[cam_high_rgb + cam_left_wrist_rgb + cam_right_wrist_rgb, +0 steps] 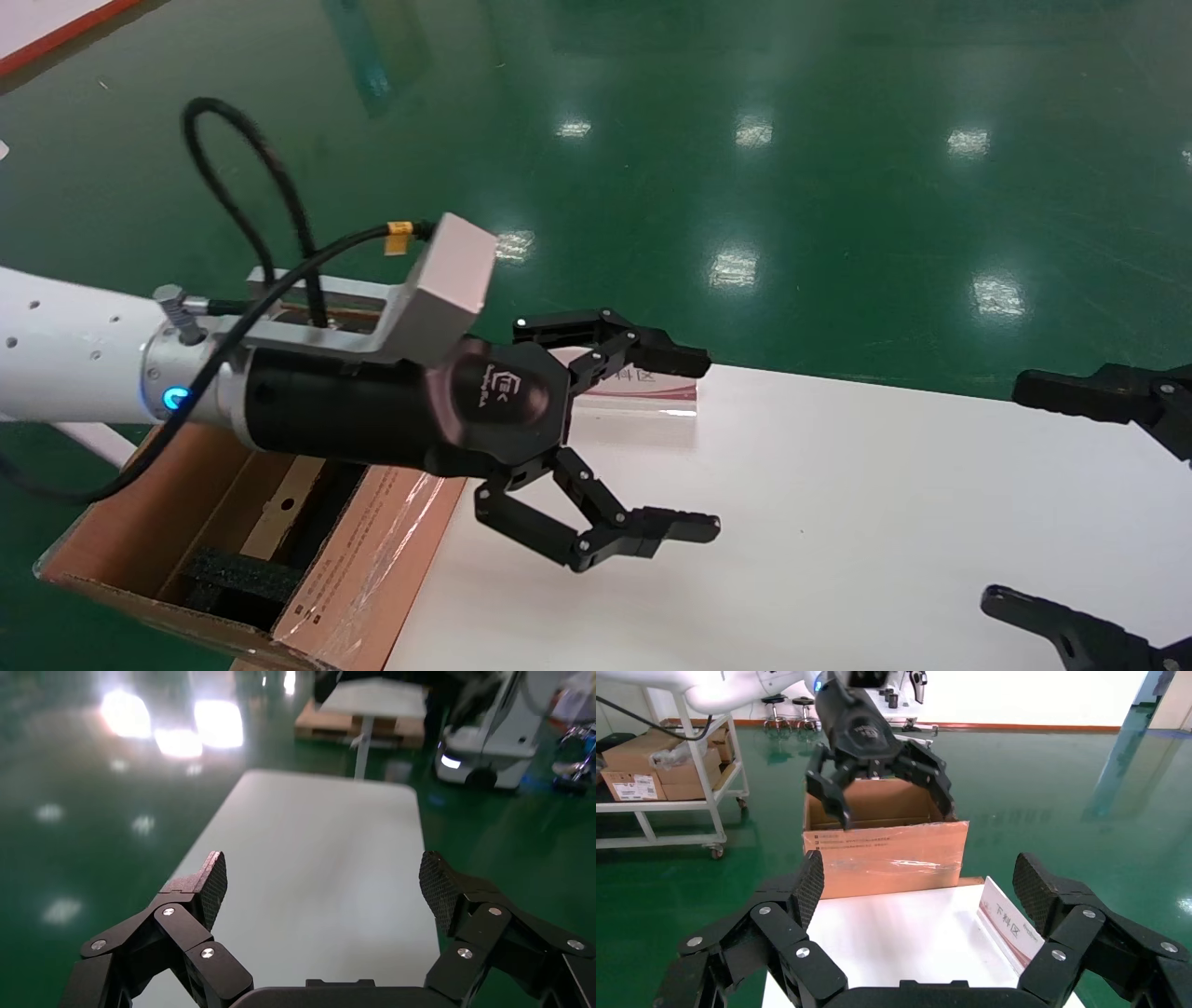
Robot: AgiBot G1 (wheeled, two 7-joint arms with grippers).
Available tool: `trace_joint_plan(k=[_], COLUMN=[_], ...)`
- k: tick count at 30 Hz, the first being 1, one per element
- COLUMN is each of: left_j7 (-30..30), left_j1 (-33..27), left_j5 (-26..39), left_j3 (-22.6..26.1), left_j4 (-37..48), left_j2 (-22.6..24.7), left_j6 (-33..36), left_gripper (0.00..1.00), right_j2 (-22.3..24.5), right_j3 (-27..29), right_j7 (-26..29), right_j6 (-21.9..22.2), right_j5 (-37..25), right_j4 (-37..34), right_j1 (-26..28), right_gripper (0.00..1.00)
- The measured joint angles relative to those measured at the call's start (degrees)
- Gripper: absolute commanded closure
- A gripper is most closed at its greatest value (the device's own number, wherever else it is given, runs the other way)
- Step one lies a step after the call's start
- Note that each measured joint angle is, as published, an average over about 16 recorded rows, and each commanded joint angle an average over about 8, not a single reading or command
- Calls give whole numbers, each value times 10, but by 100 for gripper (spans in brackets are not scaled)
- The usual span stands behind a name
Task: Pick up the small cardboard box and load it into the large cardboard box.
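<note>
The large cardboard box [372, 550] stands open against the left end of the white table [819, 522], with black foam [233, 573] inside. A lighter brown face with a small round hole [277, 514] shows in it under my left arm; it looks like the small cardboard box, mostly hidden. My left gripper [705, 444] is open and empty, held over the table's left end just past the large box's rim. From the right wrist view the large cardboard box [884, 850] faces me with the left gripper [891, 808] above it. My right gripper [1015, 499] is open and empty over the table's right end.
A slanted sign card [643, 387] with red print stands at the table's far edge near the left gripper. Green floor surrounds the table. A trolley with cartons [659, 776] stands beyond the large box. A pallet [351, 724] lies past the table's far end.
</note>
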Motion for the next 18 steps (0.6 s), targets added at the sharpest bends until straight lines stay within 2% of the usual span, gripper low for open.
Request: trace_joint_plan(k=[9,18], left_j7=[48,61], left_j1=[86,112], left_j5=[-36,-48], left_j3=[-114,-150], left_j4=[0,1], left_j2=[17,22], left_j6=[37,49], left_gripper=[0,0], right_j2=[0,0], right_j3=[0,0], right_j7=[0,0], right_j6=[0,0], right_j5=[0,0], right_j4=[0,0], right_j1=[0,0], right_gripper=[0,0])
